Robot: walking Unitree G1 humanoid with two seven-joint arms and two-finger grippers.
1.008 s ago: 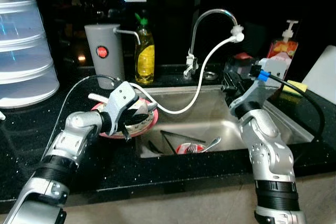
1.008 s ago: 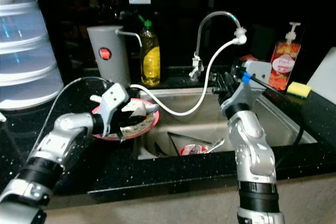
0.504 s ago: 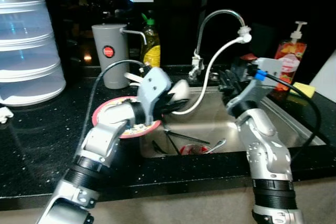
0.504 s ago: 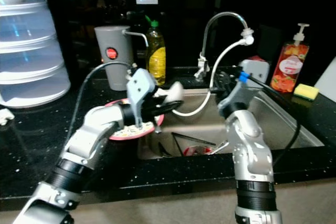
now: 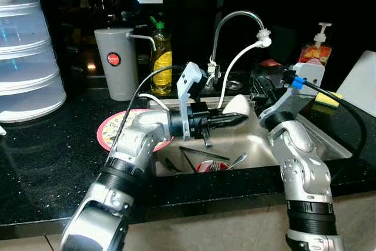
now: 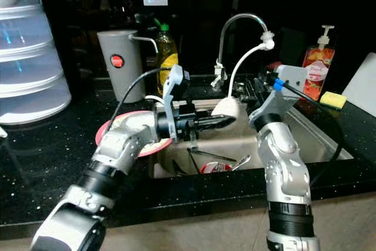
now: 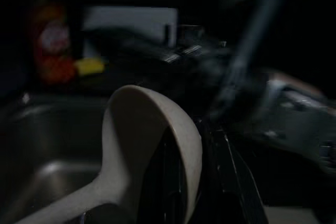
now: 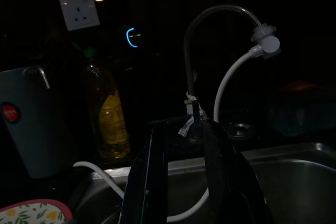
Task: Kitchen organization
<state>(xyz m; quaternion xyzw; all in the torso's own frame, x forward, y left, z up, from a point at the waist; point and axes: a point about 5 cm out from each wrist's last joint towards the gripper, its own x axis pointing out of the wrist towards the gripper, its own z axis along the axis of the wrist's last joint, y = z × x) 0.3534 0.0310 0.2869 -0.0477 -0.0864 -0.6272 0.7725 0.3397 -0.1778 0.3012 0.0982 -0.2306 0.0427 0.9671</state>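
My left gripper reaches out over the steel sink, shut on a cream-white ladle-like spoon whose bowl sticks up past the fingertips. The same spoon lies along the dark fingers in the left wrist view. A pink-rimmed flowered plate sits on the black counter left of the sink, behind my left forearm. Down in the sink lie a red bowl and some cutlery. My right gripper is held up at the sink's right side, its fingers open and pointing at the tap.
A curved tap with a white hose arches over the sink. Behind stand a grey jug, a yellow soap bottle and an orange pump bottle. A yellow sponge lies right; stacked clear containers stand far left.
My left arm has swung right from the plate to over the sink, carrying the spoon. The right arm has barely moved. The camera has shifted a little.
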